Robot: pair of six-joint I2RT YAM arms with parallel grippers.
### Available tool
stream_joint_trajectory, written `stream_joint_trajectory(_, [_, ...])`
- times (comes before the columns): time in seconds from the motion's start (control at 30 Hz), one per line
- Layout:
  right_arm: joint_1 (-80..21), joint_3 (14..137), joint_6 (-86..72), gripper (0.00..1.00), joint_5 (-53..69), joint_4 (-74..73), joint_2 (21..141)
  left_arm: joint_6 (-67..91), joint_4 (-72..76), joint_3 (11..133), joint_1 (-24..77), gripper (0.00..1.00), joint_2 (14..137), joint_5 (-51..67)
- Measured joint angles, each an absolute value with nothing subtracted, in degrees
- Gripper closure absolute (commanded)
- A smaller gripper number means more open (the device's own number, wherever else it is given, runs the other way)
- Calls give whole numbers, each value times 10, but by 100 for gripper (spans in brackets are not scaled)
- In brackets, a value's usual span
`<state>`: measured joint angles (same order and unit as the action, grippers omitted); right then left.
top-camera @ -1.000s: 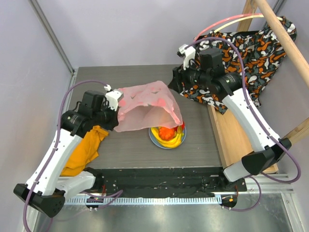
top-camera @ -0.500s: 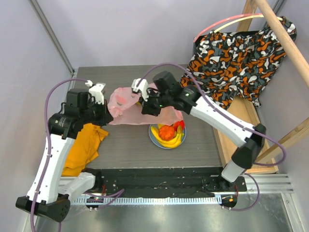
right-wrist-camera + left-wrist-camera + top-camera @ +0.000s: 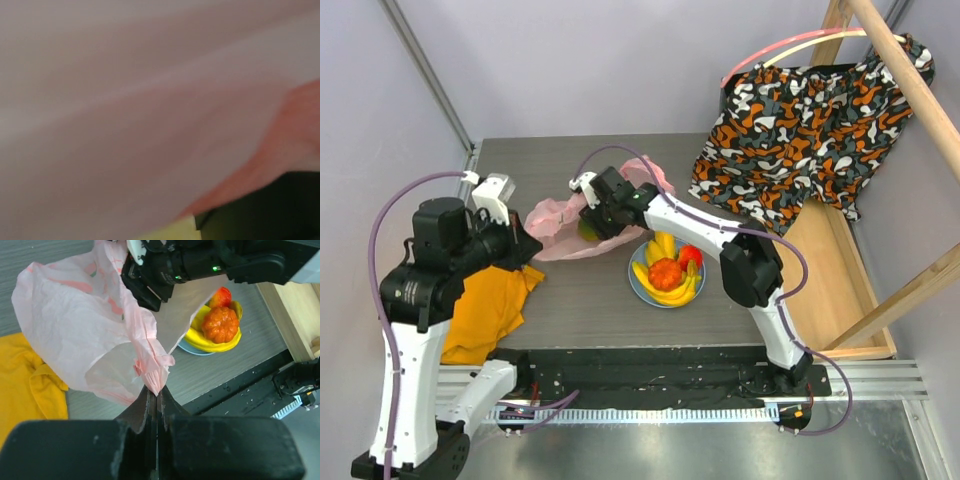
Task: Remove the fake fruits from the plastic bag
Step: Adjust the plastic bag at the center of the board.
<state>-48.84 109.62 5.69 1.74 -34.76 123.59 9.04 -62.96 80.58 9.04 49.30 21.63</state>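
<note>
The pink plastic bag (image 3: 558,222) lies left of the light-blue plate (image 3: 638,287). My left gripper (image 3: 525,243) is shut on a bunched edge of the bag (image 3: 80,325), pinched at the fingertips (image 3: 156,390). My right gripper (image 3: 592,218) reaches into the bag's mouth beside a green-orange round fruit (image 3: 586,231); its jaws are hidden. The right wrist view shows only blurred pink film (image 3: 125,100) and a yellow-green patch (image 3: 170,232). On the plate lie the yellow banana bunch (image 3: 665,293), the orange ridged fruit (image 3: 665,272) and the red fruit (image 3: 689,256).
An orange cloth (image 3: 485,310) lies at the table's left edge, under my left arm. The orange-black-white patterned fabric (image 3: 800,120) hangs from a wooden pole (image 3: 905,70) at the back right. A wooden frame (image 3: 810,270) borders the table's right side.
My right arm swung left from the patterned fabric and into the bag's mouth. My left gripper lifted the bag's edge higher.
</note>
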Motion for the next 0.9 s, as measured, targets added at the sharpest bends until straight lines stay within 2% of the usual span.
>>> stream_joint_trajectory(0.07, [-494,1096,39,36,2,-341,1249,83,-646,805,88,100,479,220])
stream_joint_trajectory(0.23, [-520,1093,4,36,-10,-333,1252,70,-696,798,76,100,444,222])
stream_joint_trajectory(0.47, [-589,952,-17,32,-24,-329,1153,72,-753,782,47,100,371,251])
stream_joint_trajectory(0.67, [-594,1037,-12,23,-50,-311,1197,74,-768,719,25,100,360,284])
stream_joint_trajectory(0.9, [-572,1087,-22,18,-55,-289,1260,72,-771,697,24,100,359,296])
